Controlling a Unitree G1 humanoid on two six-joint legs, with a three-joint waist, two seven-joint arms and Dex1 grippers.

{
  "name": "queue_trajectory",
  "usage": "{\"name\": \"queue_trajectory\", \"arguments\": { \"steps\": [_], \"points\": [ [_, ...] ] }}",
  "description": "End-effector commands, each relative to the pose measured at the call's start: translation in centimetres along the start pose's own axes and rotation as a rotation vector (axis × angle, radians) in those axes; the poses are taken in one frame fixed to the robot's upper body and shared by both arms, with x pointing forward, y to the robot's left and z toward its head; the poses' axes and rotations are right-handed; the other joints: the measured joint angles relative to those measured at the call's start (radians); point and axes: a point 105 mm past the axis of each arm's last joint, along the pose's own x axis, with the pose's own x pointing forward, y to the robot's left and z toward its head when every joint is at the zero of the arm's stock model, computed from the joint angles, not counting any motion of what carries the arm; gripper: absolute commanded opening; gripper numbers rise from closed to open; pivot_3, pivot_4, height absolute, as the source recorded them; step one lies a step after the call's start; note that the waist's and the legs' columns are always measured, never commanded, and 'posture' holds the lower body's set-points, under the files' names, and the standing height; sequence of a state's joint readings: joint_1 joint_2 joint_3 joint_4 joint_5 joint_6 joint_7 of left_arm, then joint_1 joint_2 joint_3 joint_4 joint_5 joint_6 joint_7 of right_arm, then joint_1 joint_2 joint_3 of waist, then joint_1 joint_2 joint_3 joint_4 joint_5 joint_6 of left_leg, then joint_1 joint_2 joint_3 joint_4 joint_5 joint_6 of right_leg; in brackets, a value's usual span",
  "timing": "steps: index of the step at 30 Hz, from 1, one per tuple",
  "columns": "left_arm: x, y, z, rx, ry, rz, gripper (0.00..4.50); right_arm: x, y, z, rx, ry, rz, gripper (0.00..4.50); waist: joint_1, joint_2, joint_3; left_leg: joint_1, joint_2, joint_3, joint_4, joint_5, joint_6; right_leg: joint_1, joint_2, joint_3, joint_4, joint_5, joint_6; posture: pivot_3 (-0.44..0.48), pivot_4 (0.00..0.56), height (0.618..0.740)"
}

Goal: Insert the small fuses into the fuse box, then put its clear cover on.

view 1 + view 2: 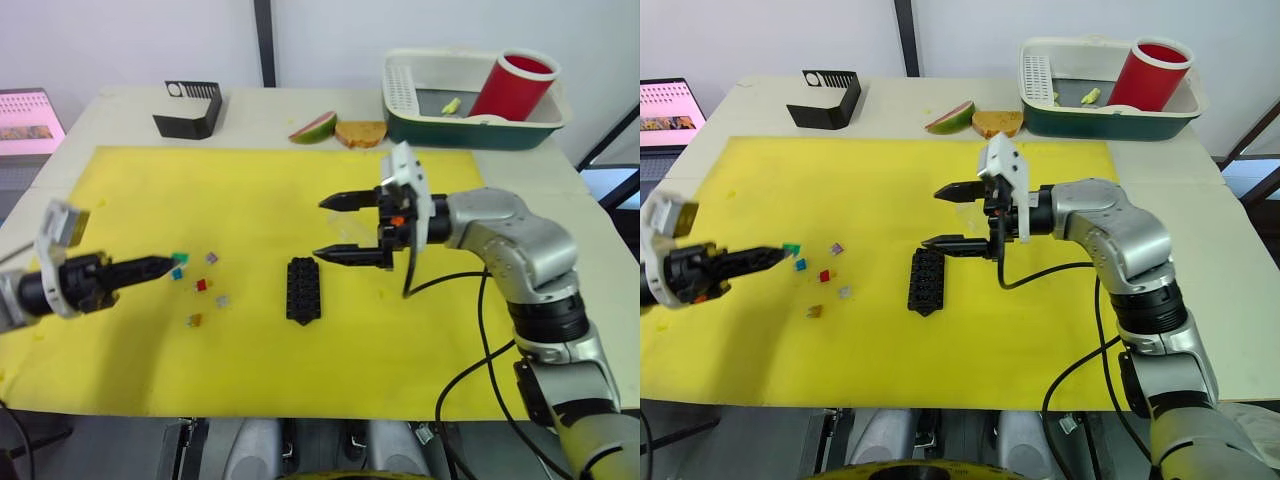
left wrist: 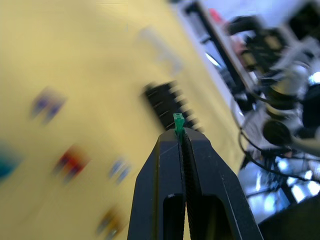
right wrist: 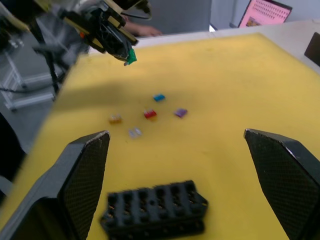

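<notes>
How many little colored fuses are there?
6. The green fuse is pinched in the left claw; blue, purple, red, clear and yellow lie on the mat.

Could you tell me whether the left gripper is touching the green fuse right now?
Touching: in the left wrist view, the left gripper is shut, with the green fuse pinched at its fingertips.

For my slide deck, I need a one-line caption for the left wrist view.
Left gripper shut on a green fuse, with the black fuse box lying ahead on the yellow mat.
</notes>
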State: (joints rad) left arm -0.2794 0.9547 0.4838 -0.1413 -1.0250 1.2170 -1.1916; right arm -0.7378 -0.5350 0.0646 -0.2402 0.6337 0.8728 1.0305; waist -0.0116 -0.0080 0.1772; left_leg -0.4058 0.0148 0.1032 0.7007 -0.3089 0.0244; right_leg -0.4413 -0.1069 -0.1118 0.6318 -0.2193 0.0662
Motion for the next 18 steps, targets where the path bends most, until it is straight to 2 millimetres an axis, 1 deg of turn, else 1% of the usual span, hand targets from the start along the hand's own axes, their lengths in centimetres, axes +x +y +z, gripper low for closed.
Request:
{"name": "queue_trajectory", "arguments": {
  "steps": [1,2,4,7,10,13,18],
  "points": [
    [3.6,-2.6,1.0,0.15,0.021,-0.133,0.01,0.0,1.7,2.6,0.081,-0.072,0.063,4.5,-0.003,0.0,0.0,0.001,0.0,0.0,0.0,0.0,0.0,0.0,0.0,0.0,0.0,0.0,0.0,0.0,0.15,0.74],
    [4.4,-3.0,1.3,0.18,0.018,-0.157,0.01,0.1,1.8,3.0,0.134,-0.083,0.069,4.5,-0.005,0.0,0.0,0.001,0.0,0.0,0.0,0.0,-0.001,0.0,0.001,0.0,0.0,0.0,0.0,0.0,0.15,0.74],
    [5.9,-3.7,1.9,0.237,0.015,-0.206,0.01,0.5,2.2,3.8,0.183,-0.102,0.091,4.5,-0.005,0.0,0.0,0.001,0.0,0.0,0.0,0.001,-0.001,0.0,0.004,0.0,0.001,0.0,-0.001,0.0,0.15,0.74],
    [6.9,-4.1,2.5,0.271,0.002,-0.241,0.01,0.8,2.6,4.4,0.198,-0.107,0.1,4.5,-0.002,0.0,0.0,0.001,0.0,0.0,-0.001,0.001,-0.002,0.0,0.005,0.0,0.001,0.0,-0.001,0.0,0.15,0.74],
    [7.4,-3.9,2.8,0.288,-0.005,-0.251,0.0,1.0,2.9,4.6,0.215,-0.111,0.107,3.77,-0.002,0.0,0.0,0.001,0.0,0.001,-0.001,0.001,-0.001,0.0,0.005,0.0,0.0,0.0,-0.001,0.0,0.15,0.74],
    [7.9,-3.7,3.0,0.299,-0.008,-0.264,0.0,1.8,3.2,4.4,0.197,-0.078,0.101,2.41,0.001,0.0,0.0,0.0,0.0,0.001,-0.001,0.001,-0.001,0.0,0.005,0.0,0.0,0.0,-0.001,0.0,0.15,0.74],
    [7.9,-3.6,3.1,0.302,-0.012,-0.275,0.0,2.4,3.1,3.9,0.21,-0.059,0.09,2.41,-0.001,0.0,0.0,0.0,0.0,0.001,-0.001,0.001,-0.001,0.0,0.006,0.0,0.0,0.0,-0.001,0.0,0.15,0.74]
  ]
}}
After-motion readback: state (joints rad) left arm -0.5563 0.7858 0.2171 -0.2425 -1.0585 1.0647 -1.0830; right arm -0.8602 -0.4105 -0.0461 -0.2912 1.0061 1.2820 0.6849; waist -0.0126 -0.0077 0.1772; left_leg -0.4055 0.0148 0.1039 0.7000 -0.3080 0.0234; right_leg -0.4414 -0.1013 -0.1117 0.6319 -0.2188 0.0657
